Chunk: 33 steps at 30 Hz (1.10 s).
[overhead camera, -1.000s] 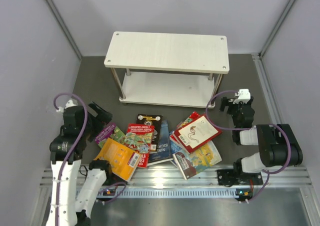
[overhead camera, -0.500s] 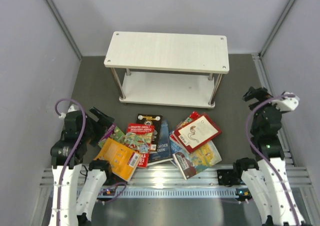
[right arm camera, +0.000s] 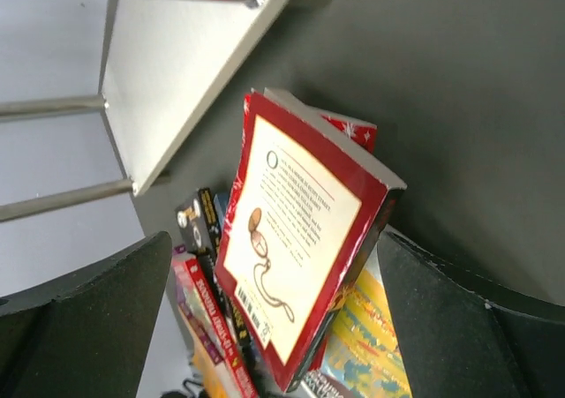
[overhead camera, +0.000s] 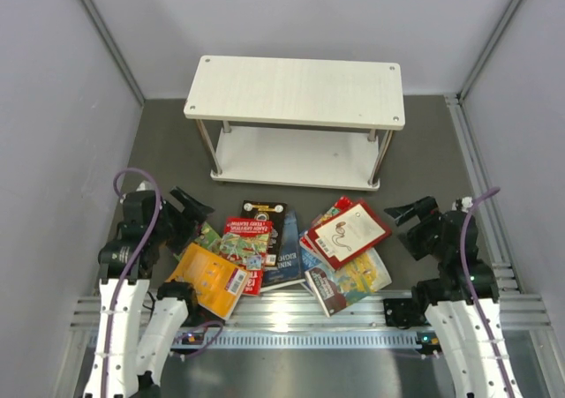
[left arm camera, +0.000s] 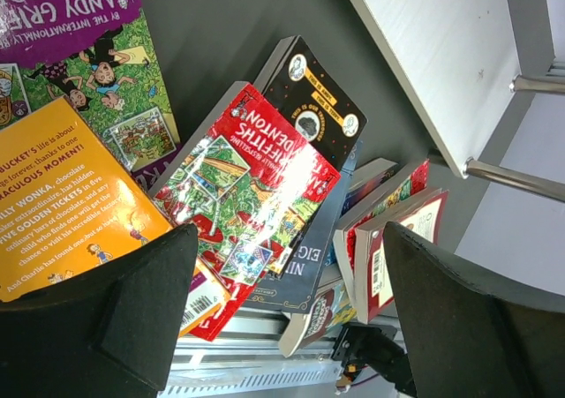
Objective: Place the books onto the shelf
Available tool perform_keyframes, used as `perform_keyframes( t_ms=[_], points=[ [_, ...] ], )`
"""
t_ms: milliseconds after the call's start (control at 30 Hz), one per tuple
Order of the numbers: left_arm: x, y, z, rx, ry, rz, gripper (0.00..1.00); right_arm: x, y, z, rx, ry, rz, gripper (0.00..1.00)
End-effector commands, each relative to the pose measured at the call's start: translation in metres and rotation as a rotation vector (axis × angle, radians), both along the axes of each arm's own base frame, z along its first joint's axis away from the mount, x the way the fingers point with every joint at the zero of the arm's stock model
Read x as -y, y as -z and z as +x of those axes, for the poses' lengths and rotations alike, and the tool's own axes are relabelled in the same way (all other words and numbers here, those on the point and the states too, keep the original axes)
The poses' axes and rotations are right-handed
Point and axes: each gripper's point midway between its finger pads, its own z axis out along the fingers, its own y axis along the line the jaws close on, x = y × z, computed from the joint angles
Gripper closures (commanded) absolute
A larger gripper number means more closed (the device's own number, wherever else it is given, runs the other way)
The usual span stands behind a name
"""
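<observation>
Far left first: the left gripper (overhead camera: 190,209) hangs well above the tabletop by the left edge of the book pile. Its black fingers (left arm camera: 115,319) are spread wide with nothing gripped between them. Its wrist camera looks down on a glossy red paperback with a busy cartoon cover (left arm camera: 256,186).

At the near-left corner of the pile there's an orange-yellow paperback (overhead camera: 210,279) lying flat. It overlaps a purple-and-green paperback (overhead camera: 199,236) that pokes out toward the gripper.

In the middle, the red cartoon one lies partly over a black paperback (overhead camera: 265,211), whose far end points at the shelf. A dark blue paperback (overhead camera: 284,259) sits just to their right.

On the right side of the pile, a red paperback with a cream panel on its cover (overhead camera: 350,231) lies tilted on top, over a yellow-and-blue illustrated paperback (overhead camera: 362,274).

All of these books lie on the dark grey tabletop (overhead camera: 163,151). They're in front of the small two-tier shelf of pale wood-grain boards on thin metal legs (overhead camera: 296,91).

Far right: the right gripper (overhead camera: 408,224) sits just beside the red-and-cream book and points at it. It's opened right up and holding nothing.
</observation>
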Motion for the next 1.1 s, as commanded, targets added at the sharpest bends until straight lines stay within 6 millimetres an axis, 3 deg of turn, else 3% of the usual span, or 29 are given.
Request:
perform_keyframes(
  t_ms=[0,200,367,600,633,667,833,1033,1067],
  points=[
    [0.002,-0.025,0.011,0.101,0.045,0.021,0.10,-0.021,0.011,-0.007,-0.099,-0.077,0.100,0.00],
    [0.003,-0.031,0.003,0.104,0.062,0.027,0.11,-0.026,0.060,-0.018,-0.279,-0.092,0.118,0.05],
    [-0.001,-0.032,-0.013,0.100,0.073,0.059,0.11,-0.023,0.072,-0.016,-0.301,-0.080,0.101,0.09],
    [-0.002,-0.028,-0.028,0.076,0.095,0.082,0.11,-0.024,0.079,0.001,-0.255,-0.039,0.146,0.41],
    [-0.002,-0.028,-0.028,0.077,0.098,0.085,0.11,-0.024,0.080,0.002,-0.254,-0.037,0.149,0.53],
    [-0.002,-0.026,-0.030,0.067,0.102,0.087,0.11,-0.024,0.083,0.003,-0.253,-0.035,0.149,0.58],
    [-0.001,-0.030,-0.030,0.068,0.118,0.091,0.11,-0.025,0.078,0.014,-0.228,-0.037,0.153,1.00],
    [0.009,-0.042,-0.023,0.110,0.195,0.080,0.12,-0.026,0.034,0.018,-0.177,-0.102,0.095,1.00],
    [0.011,-0.045,-0.022,0.122,0.207,0.076,0.11,-0.027,0.014,0.023,-0.135,-0.117,0.086,1.00]
  ],
)
